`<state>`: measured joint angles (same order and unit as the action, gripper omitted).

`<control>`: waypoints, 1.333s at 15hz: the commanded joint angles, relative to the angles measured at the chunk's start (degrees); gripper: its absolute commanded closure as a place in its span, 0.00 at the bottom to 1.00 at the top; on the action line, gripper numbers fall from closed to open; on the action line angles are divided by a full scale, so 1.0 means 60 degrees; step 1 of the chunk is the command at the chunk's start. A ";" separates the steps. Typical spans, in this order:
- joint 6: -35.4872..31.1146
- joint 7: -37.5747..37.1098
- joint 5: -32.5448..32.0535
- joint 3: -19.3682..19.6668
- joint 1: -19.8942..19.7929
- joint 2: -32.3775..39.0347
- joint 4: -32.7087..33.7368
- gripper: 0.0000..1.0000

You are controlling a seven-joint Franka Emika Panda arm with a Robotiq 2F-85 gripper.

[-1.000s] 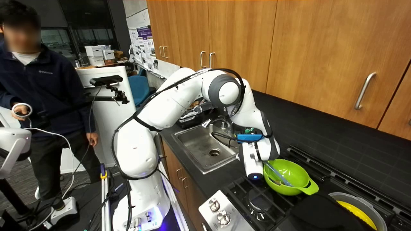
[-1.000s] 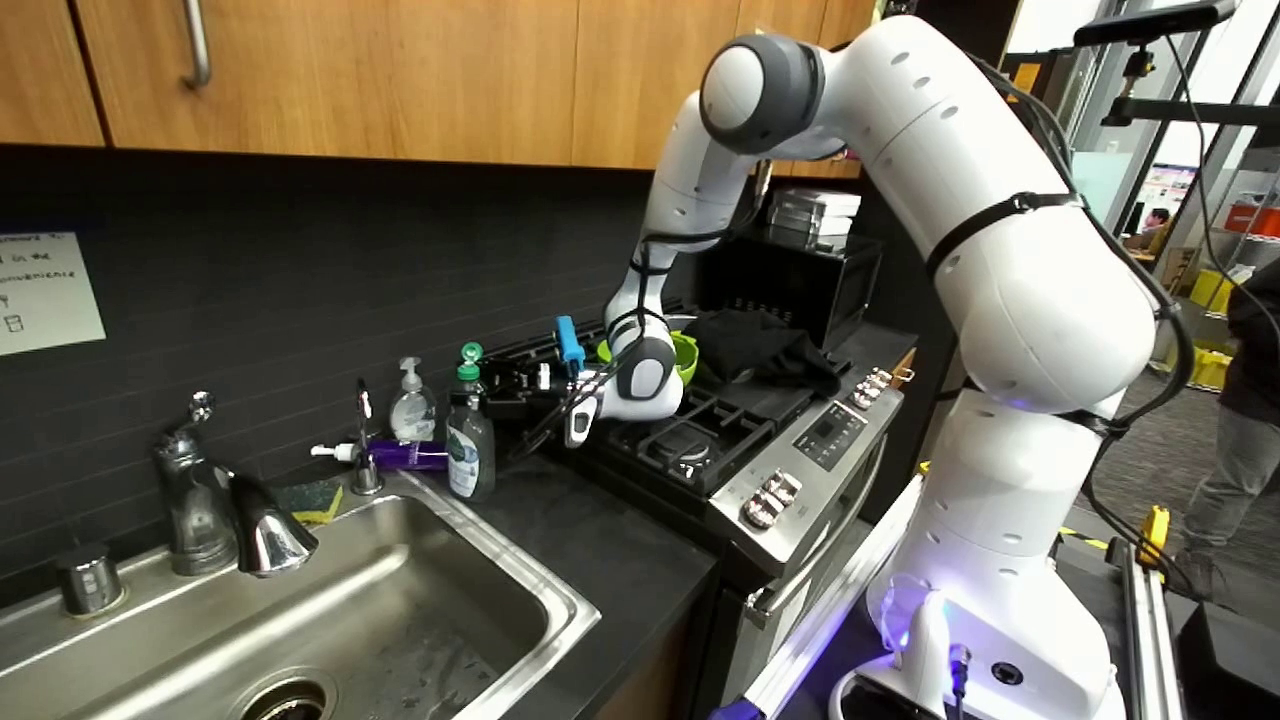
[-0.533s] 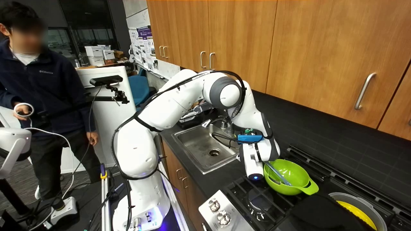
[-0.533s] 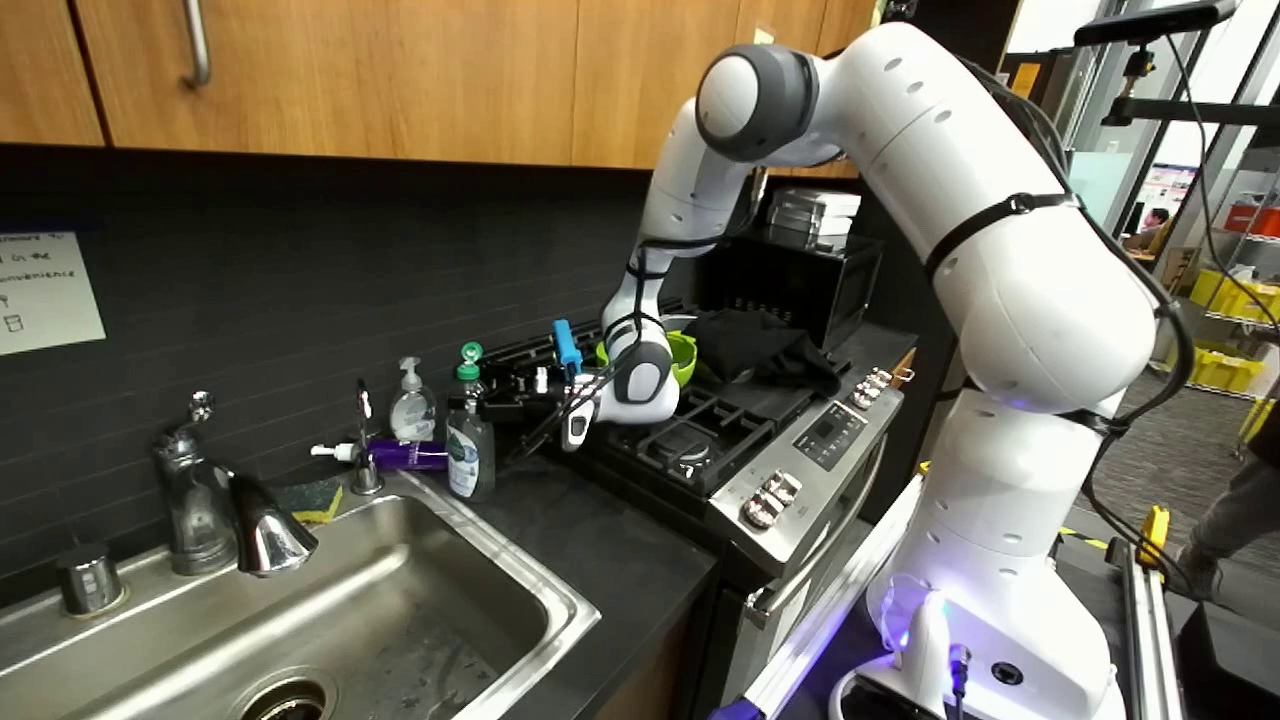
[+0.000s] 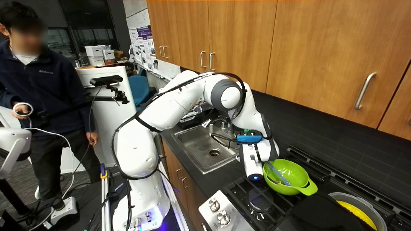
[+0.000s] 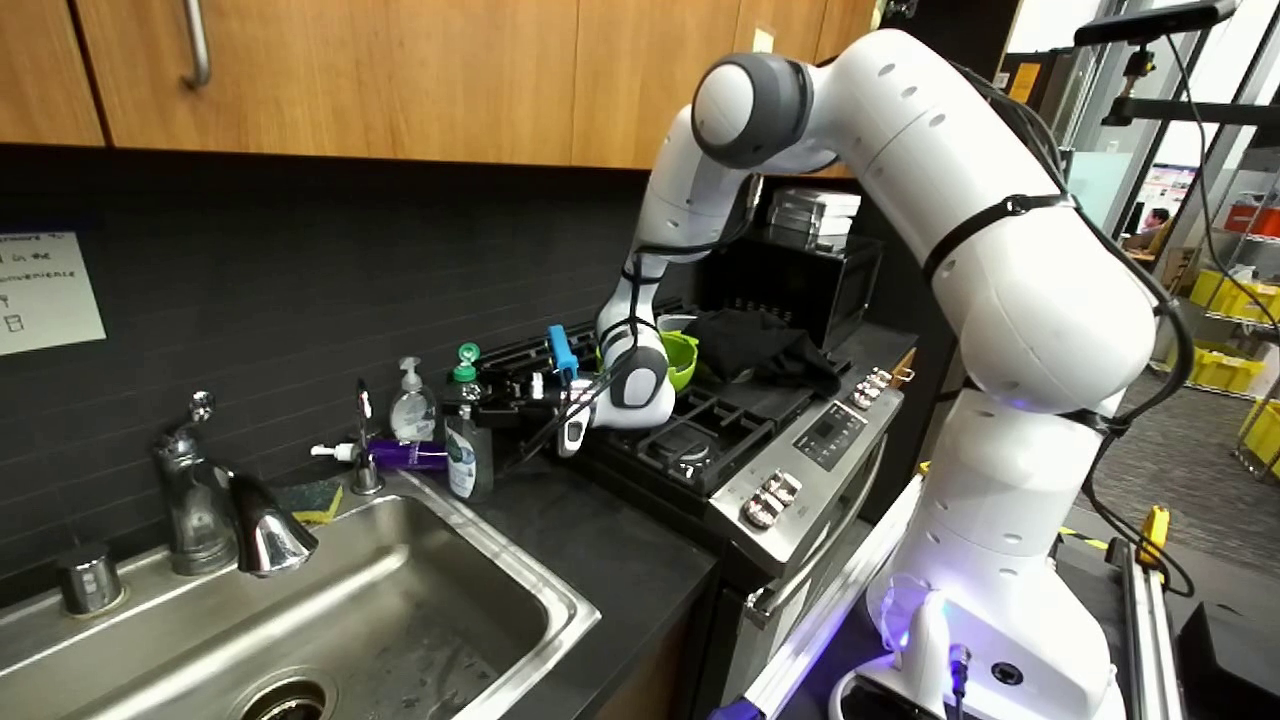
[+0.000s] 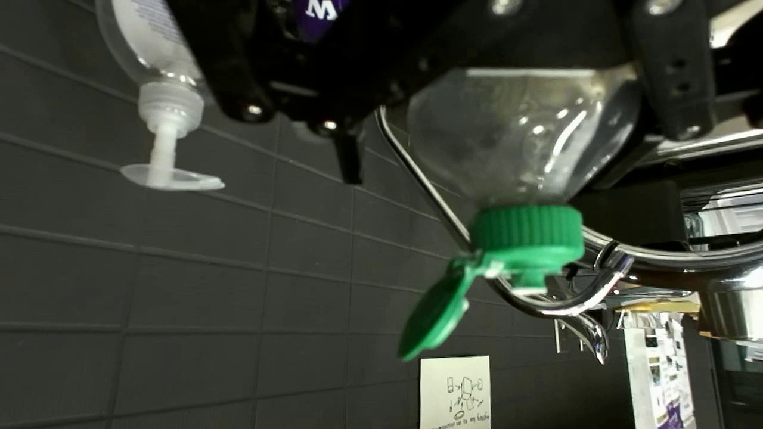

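Wrist view, and right between the black jaws sits a clear plastic squeeze bottle with a ribbed green flip cap (image 7: 524, 149)! The jaws stand wide astride it: a slice of dark grey tiled wall (image 7: 197, 298) shows between one finger (image 7: 351, 158) and the plastic, while contact on the far side I cannot tell. The cap's lid hangs open, and well apart from it is a clear bottle with a white pump (image 7: 170, 110)

To an exterior view: the squeeze bottle is upright on the black tabletop (image 6: 600, 540), near the corner of the stainless-steel sink (image 6: 572, 612), with a purple bottle with a white pump (image 6: 408, 456) lying close by on the sink side. The jaws reach in at its upper part from the side of the black-and-steel gas stove (image 6: 825, 435), and a strip of tabletop runs between stove and sink rim

And in an exterior view, only the green cap peeks over the blue block (image 5: 249, 139) on the wrist of the white jointed arm (image 5: 138, 144). Tight there! The wrist hangs right beside the rim of a bright green plastic bowl (image 5: 293, 171), touching or not, I cannot tell
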<state>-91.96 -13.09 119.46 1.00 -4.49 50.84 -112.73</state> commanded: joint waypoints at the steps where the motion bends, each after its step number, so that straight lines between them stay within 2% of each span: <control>1: -0.0003 -0.0186 -0.0145 -0.0019 -0.0014 0.0063 0.0157 0.37; 3: -0.0004 -0.0181 -0.0148 -0.0012 -0.0021 0.0048 0.0149 0.54; 4: -0.0001 -0.0187 -0.0153 -0.0007 -0.0030 0.0037 0.0146 0.57; 10: -0.0027 -0.0076 -0.0172 0.0041 -0.0039 -0.0131 -0.0014 0.57; 20: -0.0163 0.0700 -0.0377 0.0235 0.0056 -0.0997 -0.1121 0.57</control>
<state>-92.11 -9.76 118.54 1.69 -4.60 49.18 -115.47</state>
